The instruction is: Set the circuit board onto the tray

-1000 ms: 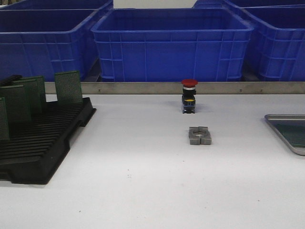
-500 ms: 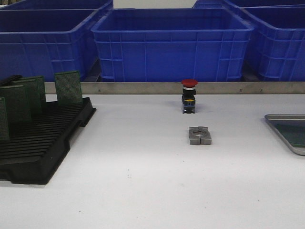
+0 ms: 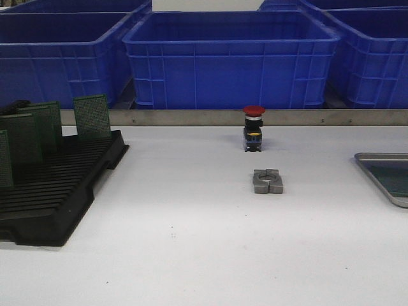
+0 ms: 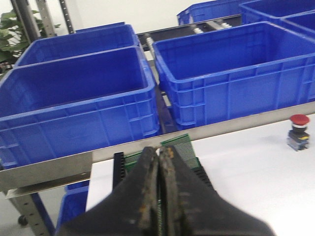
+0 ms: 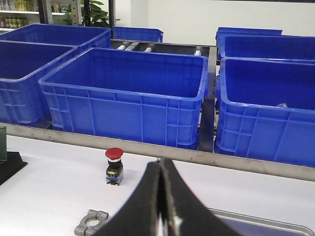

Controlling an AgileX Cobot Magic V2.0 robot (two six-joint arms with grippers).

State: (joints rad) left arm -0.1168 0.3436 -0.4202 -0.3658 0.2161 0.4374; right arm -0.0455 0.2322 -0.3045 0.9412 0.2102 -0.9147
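Observation:
Several green circuit boards (image 3: pixel 92 116) stand upright in a black slotted rack (image 3: pixel 57 197) at the left of the table. The silver-grey tray (image 3: pixel 377 157) lies at the right edge, its inside dark and greenish. Neither gripper shows in the front view. In the left wrist view my left gripper (image 4: pixel 160 151) is shut above the rack (image 4: pixel 118 167), with circuit boards (image 4: pixel 184 147) just beyond its tips and a green sliver showing through the thin gap. My right gripper (image 5: pixel 160 162) is shut and holds nothing, with the tray's rim (image 5: pixel 256 220) just past it.
A red-capped push button (image 3: pixel 253 127) stands at the table's back middle, and a grey metal clamp block (image 3: pixel 267 181) lies in front of it. Blue plastic crates (image 3: pixel 229 57) line the back behind a steel rail (image 3: pixel 191 117).

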